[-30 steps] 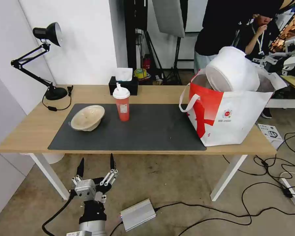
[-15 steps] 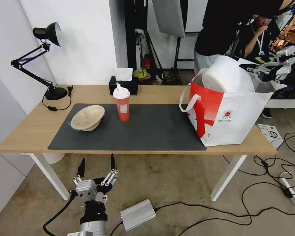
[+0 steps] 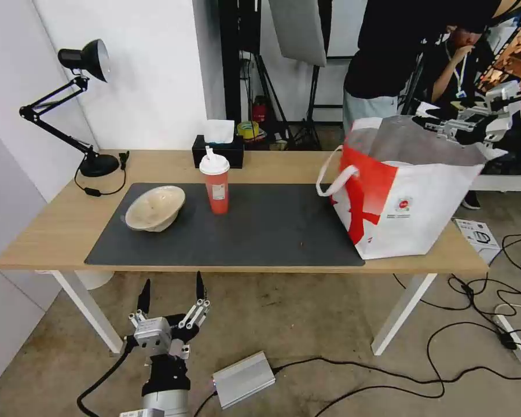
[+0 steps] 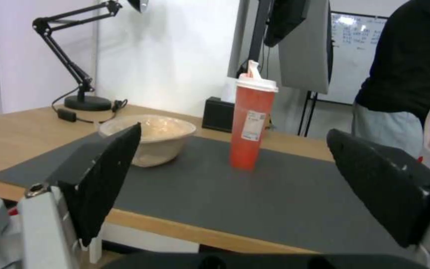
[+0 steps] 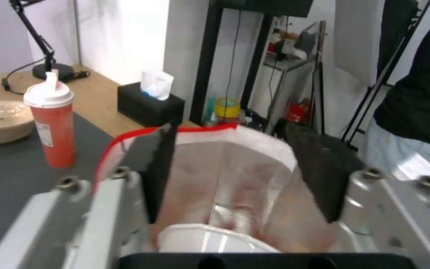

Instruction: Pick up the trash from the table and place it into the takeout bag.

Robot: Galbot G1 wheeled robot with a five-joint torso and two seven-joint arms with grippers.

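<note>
Nearest in, the left gripper (image 3: 170, 289) hangs in front of and above the table's front edge, over the rough concrete floor, its two black tapered fingers (image 4: 103, 175) spread wide with nothing between them. A ribbed silver metal box (image 3: 244, 379) lies on the floor just beside that arm.

Up to the table (image 3: 52, 231), a long light-wood top on white slanted legs, carrying a flat dark grey mat (image 3: 260, 231) with a fine matte grain. On the mat's left part sits the shallow beige pulp bowl (image 3: 154, 207), rough-skinned and tipped slightly, open side facing up and away. Just beside it stands the red drink cup (image 3: 215, 186), tall and smooth, upright, capped with a white lid and a bent straw; a small white label shows on its side.

At the table's right end stands the takeout bag (image 3: 402, 200), boxy, soft-walled, white and red with a small round logo, white strap handle looped off its left side, silver foil lining showing at the open mouth. From the right wrist view, the large white round bowl (image 5: 210, 239) lies down inside the bag, smooth pale rim up.

The right gripper (image 3: 440, 123) sits above the bag's far right corner, black fingers (image 5: 161, 168) parted wide and empty.

Farther back: the black tissue box (image 3: 217, 152) with a white tissue poking up, and a black jointed desk lamp (image 3: 78, 104) at the far left.
</note>
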